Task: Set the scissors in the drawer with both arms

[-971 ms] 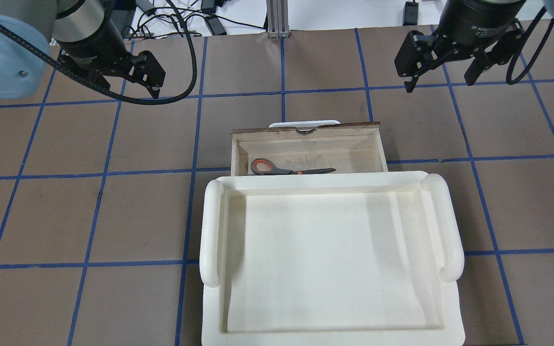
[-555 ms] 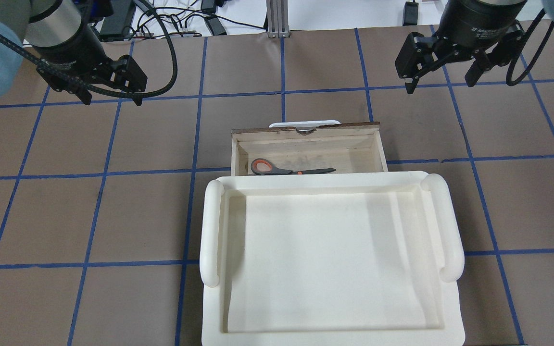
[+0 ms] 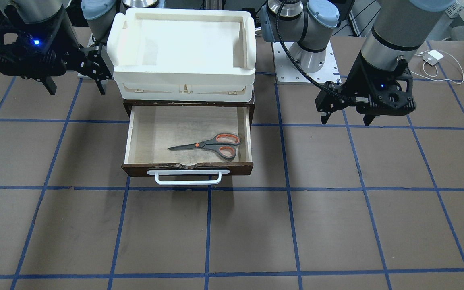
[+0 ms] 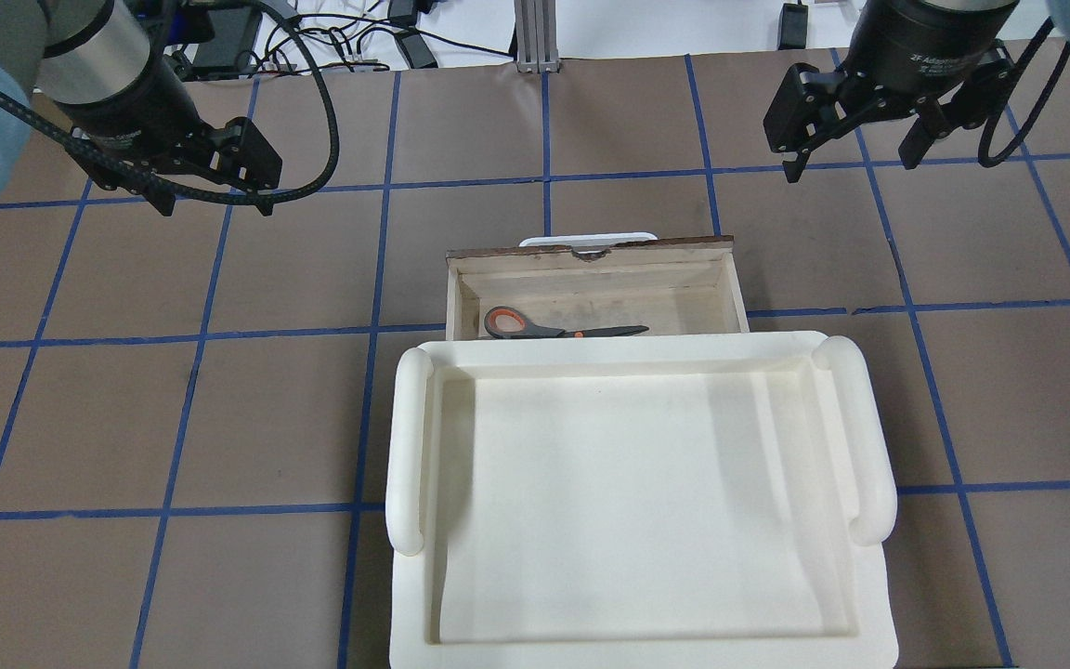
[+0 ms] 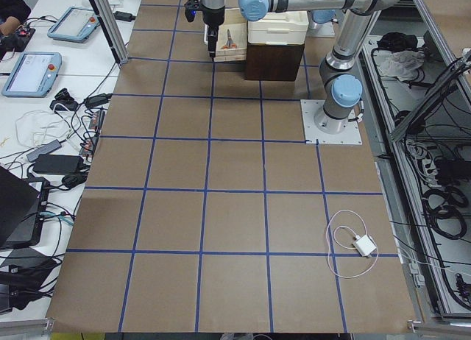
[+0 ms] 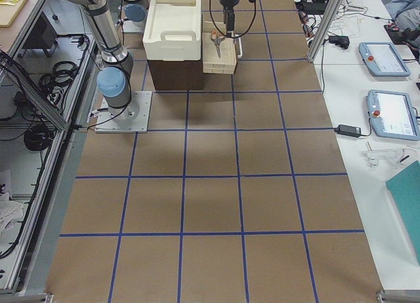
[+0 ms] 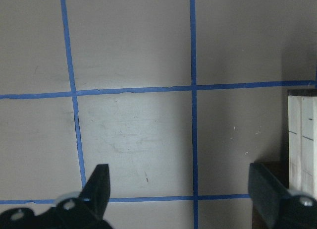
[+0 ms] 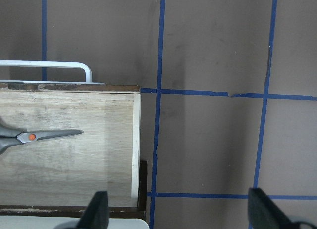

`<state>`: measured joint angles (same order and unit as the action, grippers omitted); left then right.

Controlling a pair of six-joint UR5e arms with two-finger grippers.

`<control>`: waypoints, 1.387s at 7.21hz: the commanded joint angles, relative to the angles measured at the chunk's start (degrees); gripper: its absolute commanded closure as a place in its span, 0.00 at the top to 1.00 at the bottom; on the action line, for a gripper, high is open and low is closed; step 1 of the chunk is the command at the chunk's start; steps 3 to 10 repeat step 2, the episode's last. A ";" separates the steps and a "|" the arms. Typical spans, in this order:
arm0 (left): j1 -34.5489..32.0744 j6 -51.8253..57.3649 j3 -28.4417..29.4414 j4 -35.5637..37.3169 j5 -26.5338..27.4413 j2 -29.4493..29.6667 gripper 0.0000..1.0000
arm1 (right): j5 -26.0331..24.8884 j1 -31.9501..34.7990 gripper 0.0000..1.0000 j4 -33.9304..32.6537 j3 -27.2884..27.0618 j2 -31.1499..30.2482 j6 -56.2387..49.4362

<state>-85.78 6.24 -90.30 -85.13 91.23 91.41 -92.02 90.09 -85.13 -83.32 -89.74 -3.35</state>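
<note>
One cream-white plastic tray with rolled side handles sits nearest in the overhead view, on top of a dark brown cabinet. Past it, dark brown wooden drawer with pale worn interior is pulled out, open. Small scissors with dark grey blades and grey handles with orange-red loops lie flat on drawer floor, closed, handles toward robot's left, blades toward its right, close to the front panel in the front-facing view. White bar handle is on the drawer front, untouched. Brown table cover with blue tape grid all around. Farther out, black left gripper hovers over bare table, well apart from the drawer, fingers spread, holding nothing. Black right gripper hovers off the drawer's other side, fingers spread wide too, nothing between them.
</note>
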 commanded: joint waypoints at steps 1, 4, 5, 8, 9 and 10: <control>-0.27 0.00 -0.14 -0.13 -0.17 -0.79 1.00 | 0.00 0.00 1.00 0.05 0.00 0.00 0.01; -0.27 0.00 -0.14 -1.26 -0.17 -1.40 1.00 | 0.00 0.00 1.00 -0.04 0.00 0.00 0.01; -0.27 0.00 -0.14 -1.26 -0.17 -1.40 1.00 | 0.00 0.00 1.00 -0.04 0.00 0.00 0.01; -0.27 0.00 -0.14 -1.26 -0.17 -1.40 1.00 | 0.00 0.00 1.00 -0.04 0.00 0.00 0.01; -0.27 0.00 -0.14 -1.26 -0.17 -1.40 1.00 | 0.00 0.00 1.00 -0.04 0.00 0.00 0.01; -0.27 0.00 -0.14 -1.26 -0.17 -1.40 1.00 | 0.00 0.00 1.00 -0.04 0.00 0.00 0.01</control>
